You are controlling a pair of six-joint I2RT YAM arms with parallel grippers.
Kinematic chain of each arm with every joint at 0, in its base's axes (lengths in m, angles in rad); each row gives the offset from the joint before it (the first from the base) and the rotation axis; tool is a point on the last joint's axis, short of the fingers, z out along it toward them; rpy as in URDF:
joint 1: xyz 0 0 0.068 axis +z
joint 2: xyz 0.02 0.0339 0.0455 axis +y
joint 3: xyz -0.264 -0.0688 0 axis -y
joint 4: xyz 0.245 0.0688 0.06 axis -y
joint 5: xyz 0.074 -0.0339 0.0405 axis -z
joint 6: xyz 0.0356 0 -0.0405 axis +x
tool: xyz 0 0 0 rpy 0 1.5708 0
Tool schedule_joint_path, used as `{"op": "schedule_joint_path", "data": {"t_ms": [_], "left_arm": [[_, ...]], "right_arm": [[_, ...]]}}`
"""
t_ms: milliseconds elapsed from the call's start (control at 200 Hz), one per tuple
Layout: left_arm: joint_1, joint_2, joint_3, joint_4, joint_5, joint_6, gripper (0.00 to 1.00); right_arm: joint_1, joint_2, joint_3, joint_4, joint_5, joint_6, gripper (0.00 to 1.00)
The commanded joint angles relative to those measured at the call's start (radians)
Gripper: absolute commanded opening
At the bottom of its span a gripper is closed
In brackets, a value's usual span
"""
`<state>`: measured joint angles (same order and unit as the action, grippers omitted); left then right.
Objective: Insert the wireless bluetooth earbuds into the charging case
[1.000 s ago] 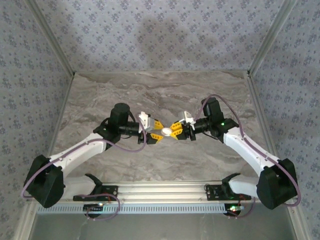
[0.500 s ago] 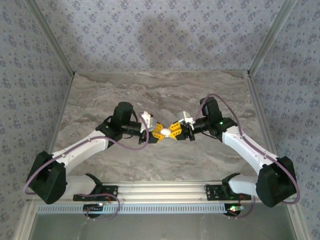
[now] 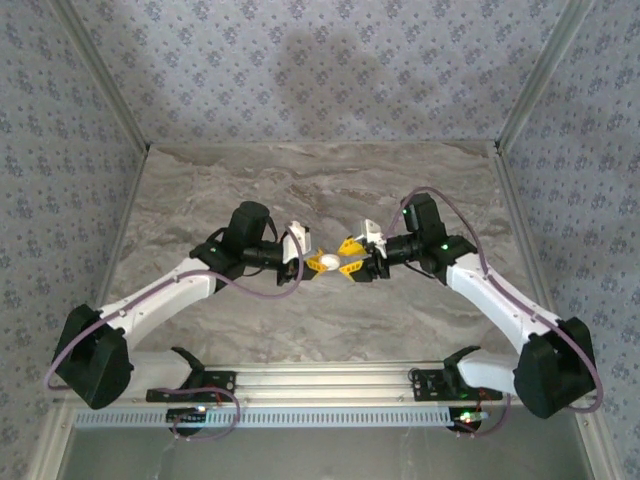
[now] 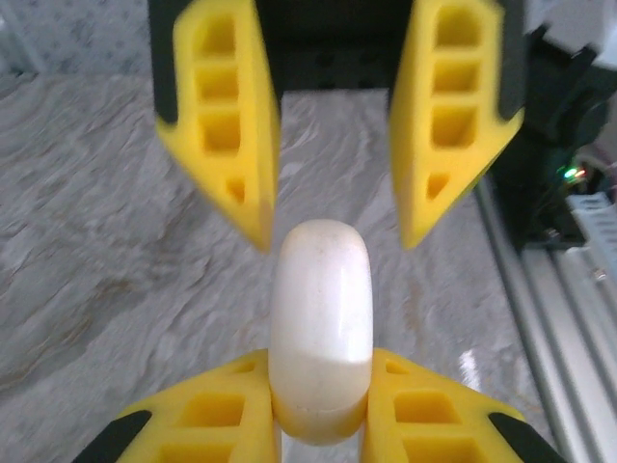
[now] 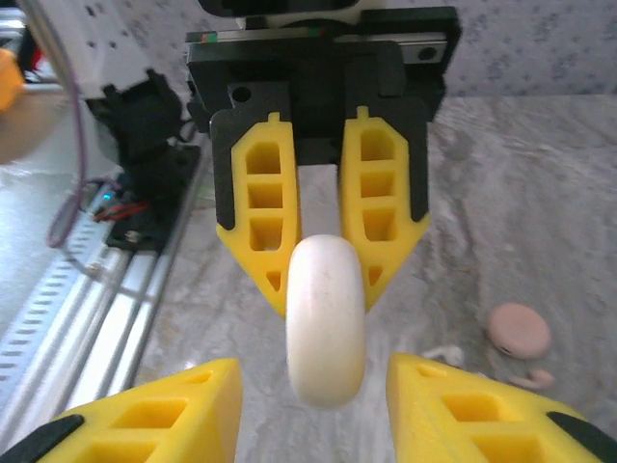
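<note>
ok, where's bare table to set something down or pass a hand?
Free: far marble up to the back wall; near strip ahead of the rail. Crowded: centre, where left gripper holds the white case between right gripper's open fingers; a pink disc and an earbud lie nearby.

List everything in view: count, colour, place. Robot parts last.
white case: 1, white, edge-on between both hands, mid-table
pink disc: 1, pink, on the table
pink piece: 1, pink, small, next to the pink disc
earbud: 1, white, tiny, on the table near the pink disc
table: 1, grey marbled
rail: 1, silver, near edge
arms: 2, white and black, meeting mid-table
left hand: 1, yellow fingers, shut on the white case
right hand: 1, yellow fingers, open either side of the white case
</note>
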<state>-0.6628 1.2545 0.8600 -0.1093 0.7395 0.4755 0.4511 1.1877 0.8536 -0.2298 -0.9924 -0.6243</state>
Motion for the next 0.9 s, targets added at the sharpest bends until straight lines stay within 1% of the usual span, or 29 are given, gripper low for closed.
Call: {"op": "schedule_joint_path", "data": {"t_ms": [0,85,205,365,480,585,740,894], "left_arm": [[-0.013,-0.035,0.04,-0.116,-0.143,0.07,0.17],[-0.02,-0.037,0.055,-0.16,-0.171,0.099,0.18],[-0.028,-0.026,0.066,-0.18,-0.183,0.114,0.18],[-0.034,-0.023,0.068,-0.18,-0.184,0.115,0.18],[-0.035,-0.026,0.071,-0.181,-0.18,0.121,0.17],[-0.035,-0.029,0.074,-0.182,-0.173,0.124,0.17],[-0.036,-0.035,0.075,-0.182,-0.17,0.124,0.17],[-0.035,-0.037,0.073,-0.179,-0.17,0.123,0.17]], "right_arm": [[0.022,-0.072,-0.023,0.009,0.186,0.045,0.47],[0.044,-0.087,-0.021,0.004,0.233,0.037,0.49],[0.066,-0.065,0.006,0.007,0.235,0.035,0.51],[0.101,0.003,0.049,-0.017,0.208,0.015,0.52],[0.123,0.052,0.076,-0.008,0.166,0.011,0.52],[0.139,0.094,0.104,-0.014,0.153,0.003,0.51],[0.149,0.144,0.147,-0.056,0.116,-0.018,0.46],[0.15,0.159,0.159,-0.073,0.096,-0.033,0.34]]}}
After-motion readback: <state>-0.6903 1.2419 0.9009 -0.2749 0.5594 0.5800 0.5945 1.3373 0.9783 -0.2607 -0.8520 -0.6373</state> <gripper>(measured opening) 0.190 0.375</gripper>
